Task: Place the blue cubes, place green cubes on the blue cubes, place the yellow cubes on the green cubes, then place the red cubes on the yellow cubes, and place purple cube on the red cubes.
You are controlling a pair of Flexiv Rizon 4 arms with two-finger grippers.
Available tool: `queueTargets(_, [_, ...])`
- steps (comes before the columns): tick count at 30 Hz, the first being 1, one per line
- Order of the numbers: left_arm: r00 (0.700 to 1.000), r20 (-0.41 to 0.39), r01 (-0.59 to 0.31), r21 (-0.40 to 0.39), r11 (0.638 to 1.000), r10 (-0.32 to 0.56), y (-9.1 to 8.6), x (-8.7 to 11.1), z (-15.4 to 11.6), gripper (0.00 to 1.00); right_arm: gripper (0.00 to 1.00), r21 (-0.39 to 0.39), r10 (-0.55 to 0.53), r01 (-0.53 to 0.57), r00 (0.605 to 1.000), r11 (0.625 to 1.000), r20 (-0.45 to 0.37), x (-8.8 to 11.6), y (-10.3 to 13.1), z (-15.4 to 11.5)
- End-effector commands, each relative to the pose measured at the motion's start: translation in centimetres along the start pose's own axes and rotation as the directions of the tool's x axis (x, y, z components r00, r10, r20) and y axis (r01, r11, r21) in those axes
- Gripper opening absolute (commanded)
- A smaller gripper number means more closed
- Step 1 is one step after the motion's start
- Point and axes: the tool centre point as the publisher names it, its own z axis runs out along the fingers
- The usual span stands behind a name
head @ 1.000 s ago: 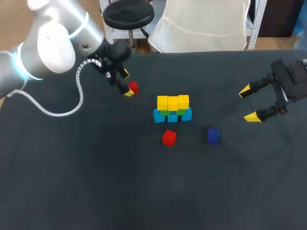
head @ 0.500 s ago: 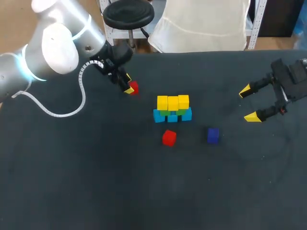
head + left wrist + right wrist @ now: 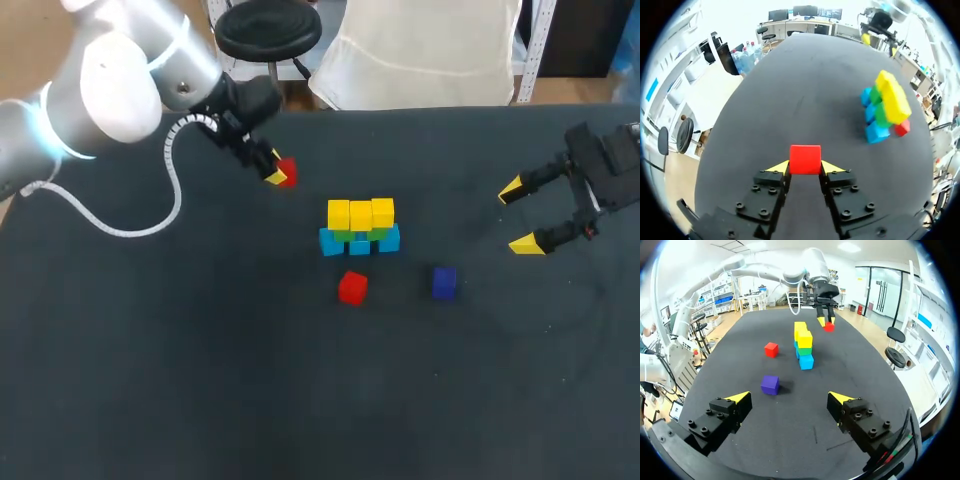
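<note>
My left gripper (image 3: 279, 171) is shut on a red cube (image 3: 286, 170), left of and behind the stack. In the left wrist view the red cube (image 3: 805, 159) sits squarely between the two yellow tips of the left gripper (image 3: 805, 167), which touch it from both sides. The stack has blue cubes (image 3: 360, 242) at the bottom, green cubes (image 3: 360, 234) in the middle and a row of three yellow cubes (image 3: 360, 213) on top. A second red cube (image 3: 352, 287) and a purple cube (image 3: 444, 282) lie on the table in front of the stack. My right gripper (image 3: 520, 216) stands open at the right, holding nothing.
The dark table (image 3: 200, 380) is bare across its front half and left side. In the right wrist view the purple cube (image 3: 770, 384) lies closest ahead of the open right gripper (image 3: 790, 399), with the stack (image 3: 804, 342) farther on.
My left gripper has shut on the red cube and carried it slightly up and toward the right. The right arm and the other cubes have kept still.
</note>
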Motion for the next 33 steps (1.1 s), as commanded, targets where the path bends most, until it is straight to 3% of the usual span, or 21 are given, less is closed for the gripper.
queueTargets(1, [1.0,0.013,-0.013,-0.032,0.999,0.014,-4.2,-0.3,-2.6,0.0,1.0,-0.002,-0.001,0.001,1.0,1.0,0.002,0.1,-0.1,0.1])
queueTargets(8, [0.997,0.048,-0.052,-0.011,0.999,0.052,-7.8,-2.6,-4.9,0.0,1.0,-0.002,-0.001,0.001,1.0,1.0,0.002,0.1,-0.1,0.1])
queueTargets(16, [0.996,-0.015,-0.093,-0.005,0.996,0.093,-10.9,-5.3,-6.3,0.0,1.0,-0.002,-0.001,0.001,1.0,1.0,0.002,0.1,-0.1,0.1])
queueTargets(18, [0.994,0.004,-0.105,-0.003,0.994,0.105,-11.6,-5.8,-6.5,0.0,1.0,-0.002,-0.001,0.001,1.0,1.0,0.002,0.1,-0.1,0.1])
queueTargets(33, [0.99,0.049,-0.129,-0.002,0.992,0.129,-15.3,-8.2,-5.0,0.0,1.0,-0.002,-0.001,0.001,1.0,1.0,0.002,0.1,-0.1,0.1])
